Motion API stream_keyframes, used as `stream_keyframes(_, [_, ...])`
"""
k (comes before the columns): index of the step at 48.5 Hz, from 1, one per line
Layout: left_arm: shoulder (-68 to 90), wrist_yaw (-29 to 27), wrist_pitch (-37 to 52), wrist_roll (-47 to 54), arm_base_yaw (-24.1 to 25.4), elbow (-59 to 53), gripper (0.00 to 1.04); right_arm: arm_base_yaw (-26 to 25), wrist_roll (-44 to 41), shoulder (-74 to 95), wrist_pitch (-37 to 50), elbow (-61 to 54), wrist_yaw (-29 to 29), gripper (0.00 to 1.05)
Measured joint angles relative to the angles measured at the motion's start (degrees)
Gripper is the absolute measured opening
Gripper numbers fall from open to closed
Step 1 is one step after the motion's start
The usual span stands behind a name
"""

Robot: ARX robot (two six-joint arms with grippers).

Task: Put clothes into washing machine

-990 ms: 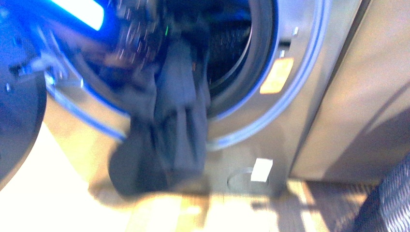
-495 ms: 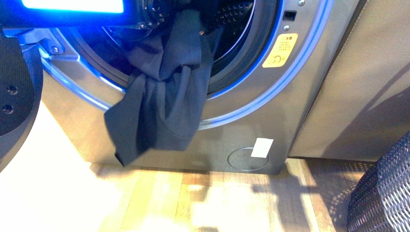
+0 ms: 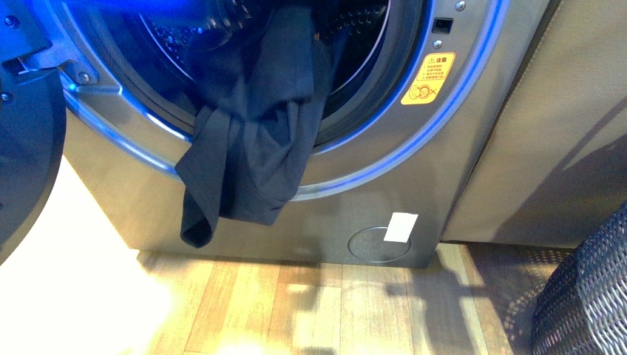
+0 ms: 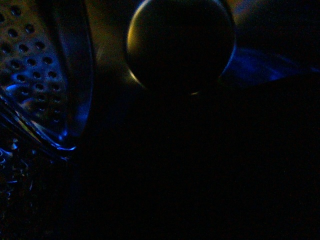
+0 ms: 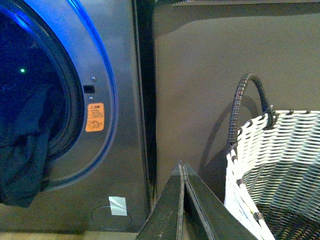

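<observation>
While the clothes [image 3: 248, 140] drape over the washing machine [image 3: 444, 148] rim, the left gripper should lift the hanging part inside.

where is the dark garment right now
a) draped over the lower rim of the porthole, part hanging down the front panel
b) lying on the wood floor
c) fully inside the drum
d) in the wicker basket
a: in the front view the clothes run from inside the washing machine opening over its lower rim, with the loose end hanging against the front panel above the floor, not touching it.
</observation>
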Motion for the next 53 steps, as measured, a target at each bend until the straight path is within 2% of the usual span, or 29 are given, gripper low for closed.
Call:
stream_keyframes(10, [-3.21, 0.92, 3.67, -0.52, 0.68, -9.44, 0.64, 0.00, 0.00, 0.00, 0.00, 0.00, 0.00, 0.02])
stream_keyframes(18, [-12.02, 2.69, 8.92, -0.94, 0.74, -25.46, 1.00, 0.00, 0.00, 0.00, 0.00, 0.00, 0.00, 0.02])
stream_keyframes(22, [-15.41, 3.37, 11.78, -1.11, 0.63, -31.54, 0.98, 0.00, 0.00, 0.00, 0.00, 0.00, 0.00, 0.02])
stream_keyframes(41, [-32.92, 6.01, 23.23, -4.28, 0.00, -64.00, 0.98, 0.00, 0.00, 0.00, 0.00, 0.00, 0.00, 0.02])
stream_keyframes(53, [-44.35, 8.90, 28.39, -5.07, -0.68, -78.84, 0.98, 0.00, 0.00, 0.00, 0.00, 0.00, 0.00, 0.02])
